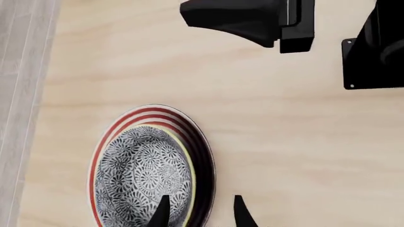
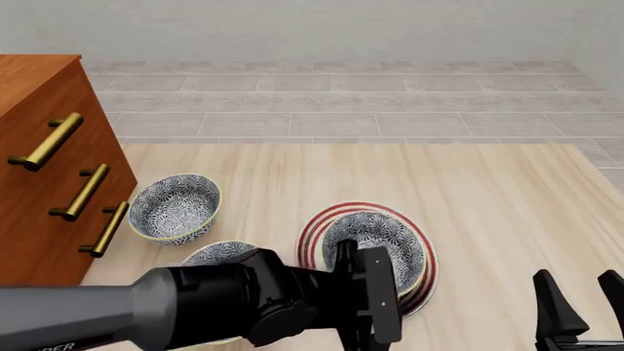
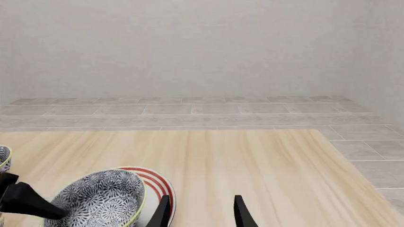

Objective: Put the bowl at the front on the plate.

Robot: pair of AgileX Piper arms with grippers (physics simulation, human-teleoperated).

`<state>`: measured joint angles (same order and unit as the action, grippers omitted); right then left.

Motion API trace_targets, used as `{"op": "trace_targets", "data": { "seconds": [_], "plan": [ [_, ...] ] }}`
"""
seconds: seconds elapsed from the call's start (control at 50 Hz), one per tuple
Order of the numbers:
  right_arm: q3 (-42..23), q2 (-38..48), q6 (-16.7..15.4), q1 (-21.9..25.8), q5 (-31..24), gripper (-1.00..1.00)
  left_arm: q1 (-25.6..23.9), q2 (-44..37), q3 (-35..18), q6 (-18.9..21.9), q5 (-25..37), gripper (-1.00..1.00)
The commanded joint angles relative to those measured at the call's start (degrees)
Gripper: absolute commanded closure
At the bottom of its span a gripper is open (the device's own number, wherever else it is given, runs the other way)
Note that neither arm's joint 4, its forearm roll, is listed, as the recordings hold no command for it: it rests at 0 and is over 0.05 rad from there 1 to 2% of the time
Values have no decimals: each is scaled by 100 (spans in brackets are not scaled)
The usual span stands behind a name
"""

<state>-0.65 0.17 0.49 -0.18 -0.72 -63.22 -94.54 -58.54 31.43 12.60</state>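
One bowl (image 2: 375, 245) already sits on the plate (image 2: 314, 232), near the table's (image 2: 487, 190) middle. Left gripper (image 1: 200, 210) hovers right above it, jaws apart and empty; right gripper (image 3: 200, 210) is spread open too. Biggest risk imo: a fingertip clips the rim pulling away and drags the bowl off.

A pale wooden table (image 2: 507, 190) with lengthwise grain is seen filling the near ground. Beyond its far edge, a floor of grey rectangular tiles (image 2: 332, 102) is laid in staggered rows up to a plain light grey wall (image 2: 322, 29). At the left, a reddish-brown wooden drawer cabinet (image 2: 39, 183) is set, fitted with three brass bar handles (image 2: 83, 194). Even, soft light is cast throughout.
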Motion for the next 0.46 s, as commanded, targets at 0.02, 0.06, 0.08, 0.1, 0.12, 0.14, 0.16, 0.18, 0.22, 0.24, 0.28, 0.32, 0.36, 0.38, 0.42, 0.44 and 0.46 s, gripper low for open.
{"op": "trace_targets", "data": {
  "seconds": [0.02,0.06,0.08,0.1,0.12,0.14,0.16,0.18,0.22,0.24,0.28,0.32,0.36,0.38,0.42,0.44,0.46],
  "plan": [
    [0,0,-1,0,1,-100,-176,390,187,-159,11,-100],
    [0,0,0,0,-1,-100,-201,458,244,-169,-10,-100],
    [0,0,0,0,1,-100,-208,485,258,-178,-15,-100],
    [0,0,0,0,0,-100,-229,529,257,-213,9,-100],
    [0,0,0,1,0,-100,-218,578,276,-205,-8,-100],
    [0,0,-1,1,0,-100,-222,610,280,-215,-9,-100],
    [0,0,1,0,0,-100,-234,666,285,-232,2,-100],
    [0,0,2,-1,0,-100,-189,697,312,-174,-47,-100],
    [0,0,-2,0,0,-100,-156,741,329,-149,-65,-100],
    [0,-1,-2,0,1,-100,-143,766,320,-161,-55,-100],
    [0,0,0,0,0,-100,-124,825,347,-144,-57,-100],
    [0,0,-1,0,0,-100,-79,954,399,-130,-114,-100],
    [0,0,0,-1,0,-100,-78,1064,400,-228,-111,-100],
    [0,-1,-1,0,1,-100,-76,1090,418,-220,-119,-100],
    [0,0,0,0,1,-100,-85,1146,471,-194,-160,-100],
    [0,-1,0,0,1,-100,-82,1239,480,-256,-154,-100],
    [0,0,0,0,0,-100,-46,1314,499,-280,-196,-100]
  ]
}}
